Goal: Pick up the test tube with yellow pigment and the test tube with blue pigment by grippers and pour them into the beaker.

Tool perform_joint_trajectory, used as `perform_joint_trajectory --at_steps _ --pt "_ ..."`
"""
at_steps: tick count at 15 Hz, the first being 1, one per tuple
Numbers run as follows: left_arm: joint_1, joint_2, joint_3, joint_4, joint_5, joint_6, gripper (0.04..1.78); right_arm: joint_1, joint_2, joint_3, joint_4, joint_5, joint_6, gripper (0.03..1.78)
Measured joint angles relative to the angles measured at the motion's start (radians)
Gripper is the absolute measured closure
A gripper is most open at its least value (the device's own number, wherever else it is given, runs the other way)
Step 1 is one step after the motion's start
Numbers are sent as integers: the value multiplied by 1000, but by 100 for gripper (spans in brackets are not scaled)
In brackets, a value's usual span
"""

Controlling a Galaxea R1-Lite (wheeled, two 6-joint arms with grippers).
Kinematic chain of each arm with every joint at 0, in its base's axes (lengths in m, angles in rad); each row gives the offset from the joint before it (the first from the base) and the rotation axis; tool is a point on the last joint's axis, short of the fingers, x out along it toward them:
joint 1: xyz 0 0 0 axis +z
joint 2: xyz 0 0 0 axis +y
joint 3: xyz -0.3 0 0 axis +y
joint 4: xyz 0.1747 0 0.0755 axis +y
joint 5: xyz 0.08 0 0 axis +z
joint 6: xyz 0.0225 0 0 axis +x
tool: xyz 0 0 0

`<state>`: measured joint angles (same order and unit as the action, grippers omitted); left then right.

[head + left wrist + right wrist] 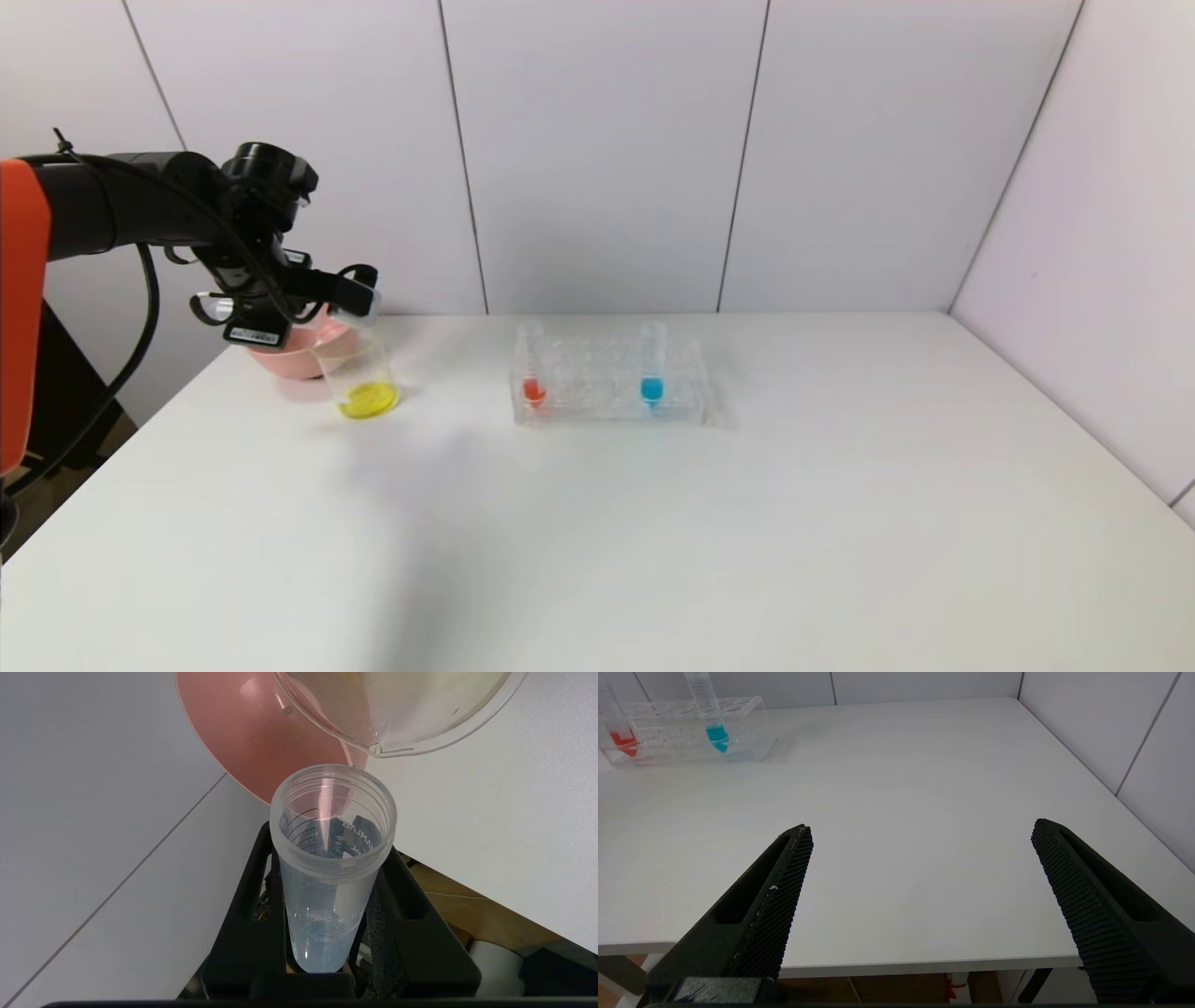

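Left gripper (359, 297) is closed on the yellow tube (332, 858), which is tipped over the beaker (367, 378); yellow liquid is already seen in the beaker. Right gripper (920, 896) is held wide open and empty, near the table (747, 523) edge. If the tube is lowered carelessly, the beaker rim could be knocked (a spill is then probable). In the rack (611, 383) two tubes are counted: one blue tube (652, 369), one red tube (532, 369). One pink bowl (289, 359) stands behind the beaker.

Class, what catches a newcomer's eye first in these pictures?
The left end effector holds a tilted, emptied test tube over the beaker, where yellow liquid pools. Mid-table, a clear rack holds upright red and blue tubes.
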<state>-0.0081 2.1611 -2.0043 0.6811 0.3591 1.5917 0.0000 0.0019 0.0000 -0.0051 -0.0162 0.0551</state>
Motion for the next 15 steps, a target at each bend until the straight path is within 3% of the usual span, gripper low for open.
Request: perform_joint_trajectory --at_steps 6,10,12,15 --pt "-2 0 0 0 4 1 132 0 0 0 0 0 0 10" --pt "6 -8 1 -1 -55 -48 132 0 0 0 0 0 0 10" --pt "20 -22 3 -11 -144 -167 132 0 0 0 0 0 0 10" --pt "64 -61 10 -64 -296 -468 132 0 0 0 0 0 0 10"
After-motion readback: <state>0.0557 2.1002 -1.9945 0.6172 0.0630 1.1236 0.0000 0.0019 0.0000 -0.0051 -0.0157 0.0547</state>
